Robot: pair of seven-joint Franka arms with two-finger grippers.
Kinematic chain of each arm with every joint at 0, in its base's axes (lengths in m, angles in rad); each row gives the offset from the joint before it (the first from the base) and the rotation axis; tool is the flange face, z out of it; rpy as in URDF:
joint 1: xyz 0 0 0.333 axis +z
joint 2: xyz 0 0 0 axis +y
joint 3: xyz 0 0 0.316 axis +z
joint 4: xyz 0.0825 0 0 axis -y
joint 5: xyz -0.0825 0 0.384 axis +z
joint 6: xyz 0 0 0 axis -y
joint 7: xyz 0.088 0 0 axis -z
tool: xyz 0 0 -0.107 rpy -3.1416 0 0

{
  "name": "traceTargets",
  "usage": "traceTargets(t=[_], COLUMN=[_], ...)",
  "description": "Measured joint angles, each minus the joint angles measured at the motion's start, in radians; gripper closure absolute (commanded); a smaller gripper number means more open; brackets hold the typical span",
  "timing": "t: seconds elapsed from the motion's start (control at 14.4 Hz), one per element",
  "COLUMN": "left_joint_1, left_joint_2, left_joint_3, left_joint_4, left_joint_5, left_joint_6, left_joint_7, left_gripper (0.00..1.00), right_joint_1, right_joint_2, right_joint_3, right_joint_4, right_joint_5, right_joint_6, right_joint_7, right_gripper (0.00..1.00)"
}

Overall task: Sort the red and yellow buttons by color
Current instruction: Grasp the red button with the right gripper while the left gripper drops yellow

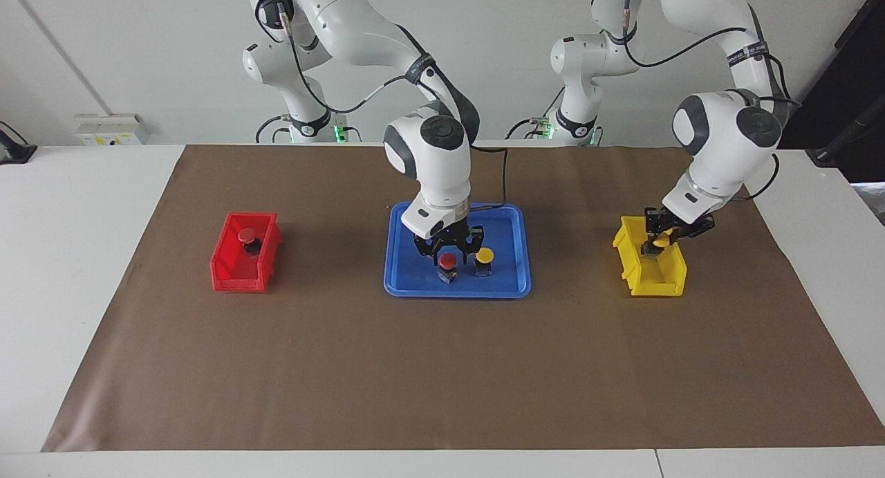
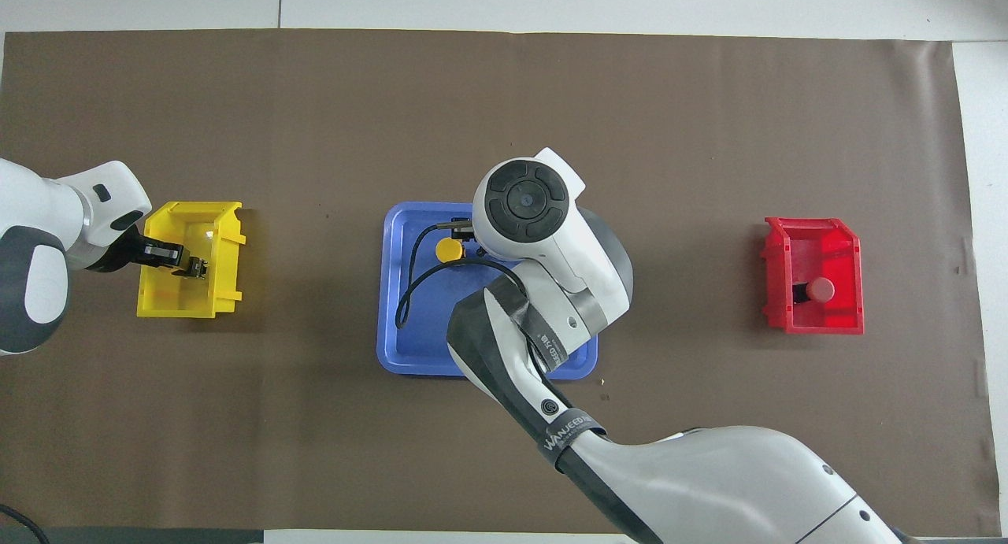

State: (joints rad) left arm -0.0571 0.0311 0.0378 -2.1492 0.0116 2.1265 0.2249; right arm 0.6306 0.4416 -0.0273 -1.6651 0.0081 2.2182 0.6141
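Right gripper, jaws spread, straddles the red button in the blue tray: pinching it comes next. Left gripper, jaws pinching a yellow button, hangs over the yellow bin, release due.

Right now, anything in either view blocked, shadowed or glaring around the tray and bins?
Overhead view: the right arm's wrist covers the red button in the blue tray; only the tray's yellow button shows. Facing view: both tray buttons clear under the right gripper; the left gripper hides part of its yellow button over the yellow bin. Red bin interior partly shadowed. No strong glare.
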Motion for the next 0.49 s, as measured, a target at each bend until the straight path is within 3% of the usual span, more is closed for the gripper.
traceTargets(t=[0.14,0.28,0.35,0.49], left_joint_1=[0.000,0.000,0.000,0.001], left_joint_2=[-0.002,-0.010,-0.017,-0.028], left_joint_3=[0.000,0.000,0.000,0.002], left_joint_4=[-0.020,-0.036,-0.045,-0.057], left_joint_5=[0.000,0.000,0.000,0.000], left_joint_6=[0.000,0.000,0.000,0.000], left_joint_7=[-0.001,-0.001,-0.002,-0.002], left_gripper=[0.99,0.98,0.92,0.48], right_joint_1=[0.006,0.006,0.006,0.006], right_joint_2=[-0.007,-0.017,-0.021,-0.023], right_joint_3=[0.000,0.000,-0.001,-0.003], right_joint_4=[-0.020,-0.039,-0.046,-0.052], right_joint_5=[-0.001,-0.001,-0.001,-0.002], right_joint_6=[0.004,0.008,0.014,0.022], right_joint_7=[0.000,0.000,0.000,0.000], right_gripper=[0.45,0.63,0.71,0.83])
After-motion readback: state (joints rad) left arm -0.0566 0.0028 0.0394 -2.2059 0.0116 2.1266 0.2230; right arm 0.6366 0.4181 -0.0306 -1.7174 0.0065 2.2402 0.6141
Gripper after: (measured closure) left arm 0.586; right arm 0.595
